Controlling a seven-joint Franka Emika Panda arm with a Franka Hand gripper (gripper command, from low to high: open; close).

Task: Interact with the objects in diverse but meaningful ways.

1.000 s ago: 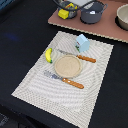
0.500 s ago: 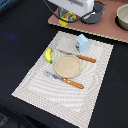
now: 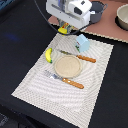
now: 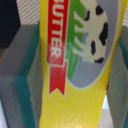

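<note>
My gripper (image 3: 63,26) hangs over the far edge of the striped placemat (image 3: 35,82), shut on the flat yellow box (image 3: 63,30). In the wrist view the box (image 4: 75,65) fills the frame, with a red "BUTTER" banner and a cow, held between grey fingers (image 4: 22,85) with green pads. The pale blue carton (image 3: 82,44) stands on the mat just to the exterior view's right of the gripper. The yellow banana (image 3: 48,55) lies at the mat's left edge. The grey-blue pot (image 3: 98,9) sits behind the arm. A small white piece shows in the pot.
A tan plate (image 3: 67,66) sits mid-mat, with an orange-handled knife (image 3: 82,58) beyond it and an orange-handled fork (image 3: 69,81) in front. A pale bowl (image 3: 122,17) stands on the brown surface (image 3: 107,27) at the far right. The table around the mat is black.
The arm has come further into view from the far side. The yellow box has moved with the gripper from beside the pot toward the mat's far edge.
</note>
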